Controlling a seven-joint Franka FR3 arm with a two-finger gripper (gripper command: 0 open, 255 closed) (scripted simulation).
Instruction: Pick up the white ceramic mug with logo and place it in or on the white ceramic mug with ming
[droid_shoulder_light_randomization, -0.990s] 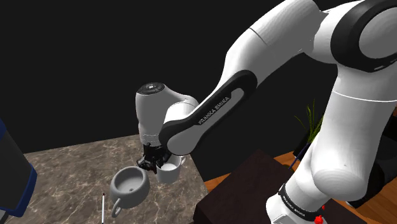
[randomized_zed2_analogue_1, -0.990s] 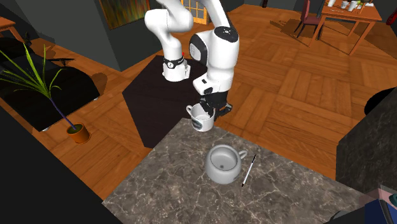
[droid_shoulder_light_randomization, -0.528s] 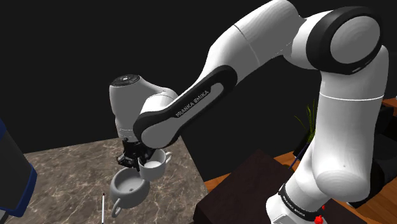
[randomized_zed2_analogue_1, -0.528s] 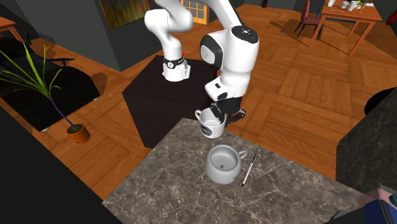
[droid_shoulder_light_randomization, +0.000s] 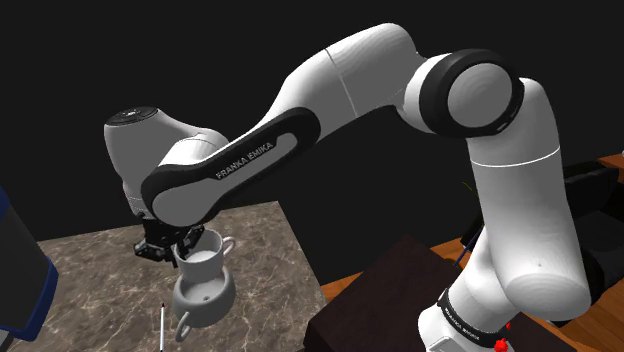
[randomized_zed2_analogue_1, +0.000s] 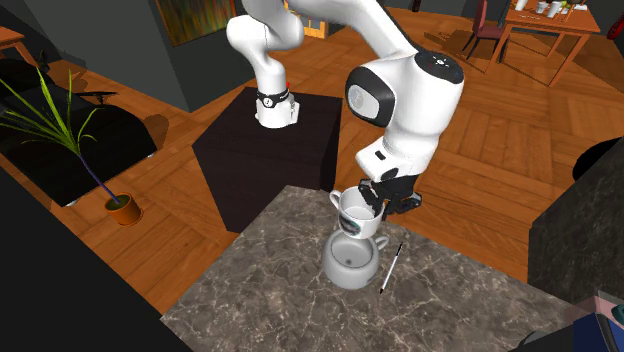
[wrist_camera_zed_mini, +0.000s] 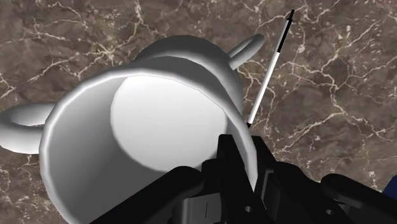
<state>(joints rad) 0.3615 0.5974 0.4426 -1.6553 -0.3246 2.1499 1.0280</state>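
Observation:
My gripper is shut on the rim of the small white mug with a dark logo and holds it upright in the air. Right under it stands the larger grey-white mug on the marble table. In the shoulder view the held mug hangs just over the larger mug, with the gripper at its rim. The wrist view has the fingers clasping the held mug's wall, and the larger mug partly hidden behind it.
A thin white pen with a black tip lies on the marble beside the larger mug. A dark blue object stands at the shoulder view's left edge. The black stand adjoins the table's edge.
The arm has carried the logo mug from the table's edge by the stand out over the marble, until it hangs directly above the larger mug. The larger mug and the pen have stayed put.

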